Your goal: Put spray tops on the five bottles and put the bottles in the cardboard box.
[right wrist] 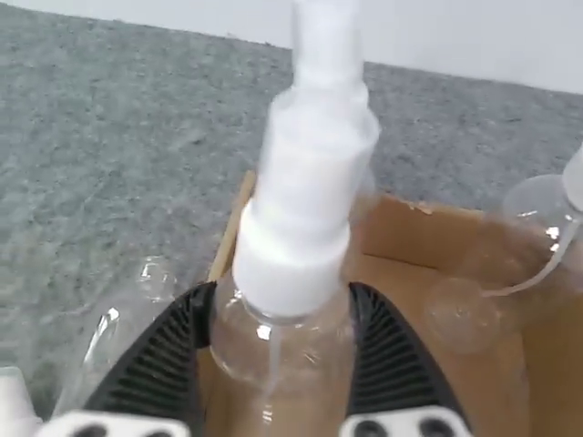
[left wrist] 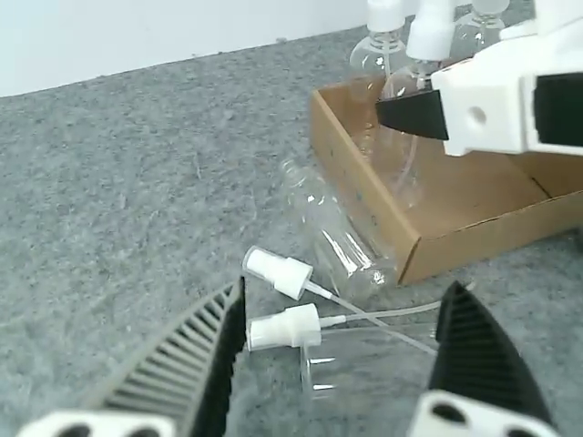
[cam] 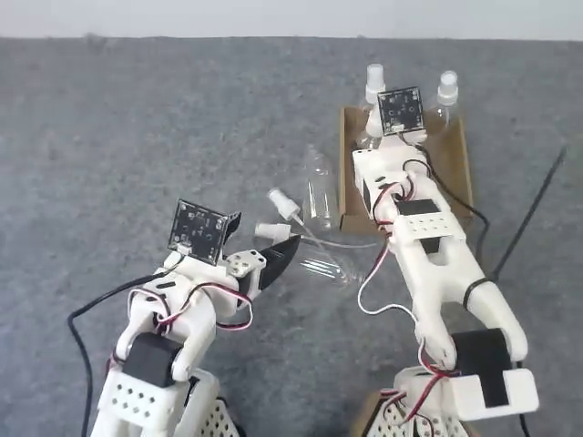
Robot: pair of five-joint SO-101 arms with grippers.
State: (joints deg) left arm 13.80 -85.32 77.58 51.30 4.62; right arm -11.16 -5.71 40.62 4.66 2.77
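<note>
robotics lab bench, grey felt tabletop [cam: 137, 118], plain white wall [cam: 273, 16] behind, 2 white printed arms [cam: 437, 264], exposed wiring [cam: 393, 193]

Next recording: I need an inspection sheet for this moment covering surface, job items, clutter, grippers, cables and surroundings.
Surface: grey carpet-like table.
Job's things: the cardboard box holds two standing capped bottles. A third capped bottle is held upright over the box. Two uncapped bottles lie on the table beside the box, with two loose spray tops next to them.
Clutter: nothing seen.
Grippers: the left gripper is open above the loose tops. The right gripper is shut on the third bottle.
Cables: wires run along both arms. Black cables lie on the table.
Surroundings: pale wall at the far edge.
</note>
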